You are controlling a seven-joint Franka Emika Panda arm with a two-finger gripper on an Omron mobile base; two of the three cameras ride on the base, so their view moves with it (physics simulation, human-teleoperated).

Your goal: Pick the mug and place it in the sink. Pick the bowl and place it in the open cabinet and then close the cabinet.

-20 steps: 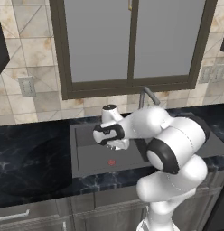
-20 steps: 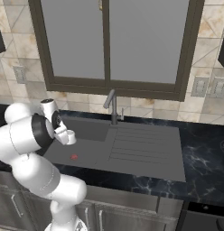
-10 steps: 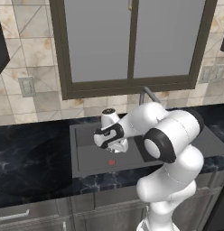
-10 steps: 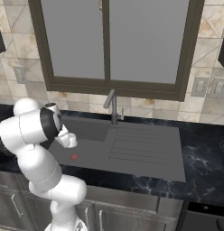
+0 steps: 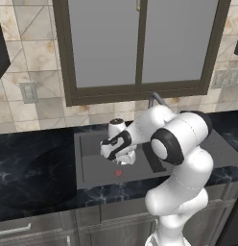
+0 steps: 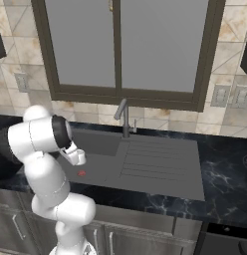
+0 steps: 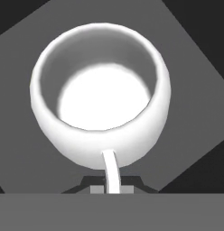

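Over the sink [image 5: 92,166], at about 12 o'clock of its red drain mark [image 5: 119,173], the tool [image 7: 112,187] holds the mug [image 7: 100,108] by its handle, pinched tight.

The white arm rises from its base, bends at a dark-ringed elbow and reaches forward and down, the forearm sloping toward the wrist. The hand points downward, with the gripper [image 5: 122,154] at its low end; in the right base view the gripper [image 6: 77,158] sits just beyond the upper arm's dark joint. In the hand view the fingers [image 7: 96,186] stand pressed close together, pinched on a thin white handle that rises between them.
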